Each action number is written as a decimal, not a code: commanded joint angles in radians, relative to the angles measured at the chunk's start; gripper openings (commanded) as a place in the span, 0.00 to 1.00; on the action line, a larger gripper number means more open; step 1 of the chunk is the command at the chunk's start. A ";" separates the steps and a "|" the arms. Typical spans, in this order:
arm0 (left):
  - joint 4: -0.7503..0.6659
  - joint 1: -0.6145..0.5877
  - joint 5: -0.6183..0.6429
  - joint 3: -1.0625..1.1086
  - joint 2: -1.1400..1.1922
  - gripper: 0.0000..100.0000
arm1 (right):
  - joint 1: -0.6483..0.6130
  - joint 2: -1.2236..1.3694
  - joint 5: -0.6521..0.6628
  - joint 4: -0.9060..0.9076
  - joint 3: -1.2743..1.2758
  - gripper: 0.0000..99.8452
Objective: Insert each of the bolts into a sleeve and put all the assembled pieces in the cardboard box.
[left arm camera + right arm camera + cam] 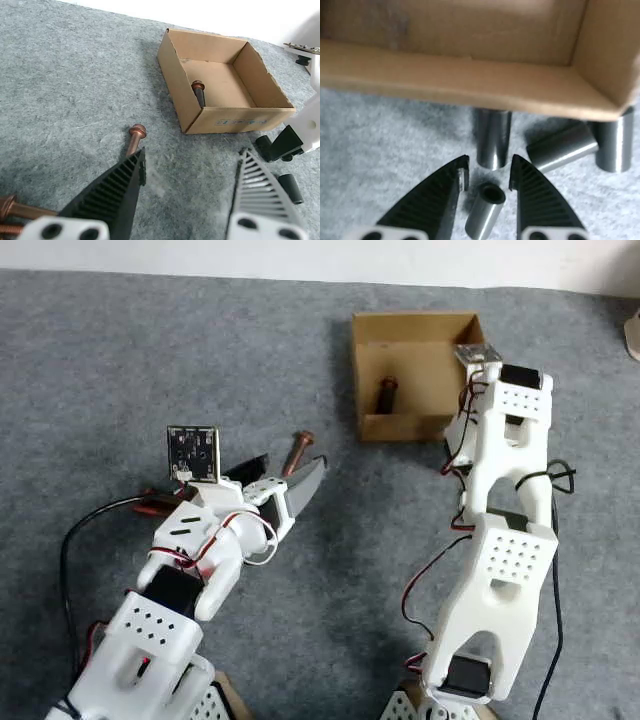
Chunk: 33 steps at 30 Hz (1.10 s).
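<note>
Right gripper, jaws apart, points down from its outstretched arm over 1 sleeve, with 3 more sleeves just beside the cardboard box. Left gripper, also spread, is held well up on its angled arm beside a bolt. 1 assembled piece lies in the box.

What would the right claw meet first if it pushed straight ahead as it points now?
Probably the short dark grey metal sleeve lying inside the open right claw; just beyond stands another grey sleeve, then the wall of the brown cardboard box.
</note>
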 commanded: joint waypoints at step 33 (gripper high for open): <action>0.000 -0.015 -0.006 -0.010 -0.012 0.28 | -0.064 0.143 -0.018 -0.122 -0.076 0.01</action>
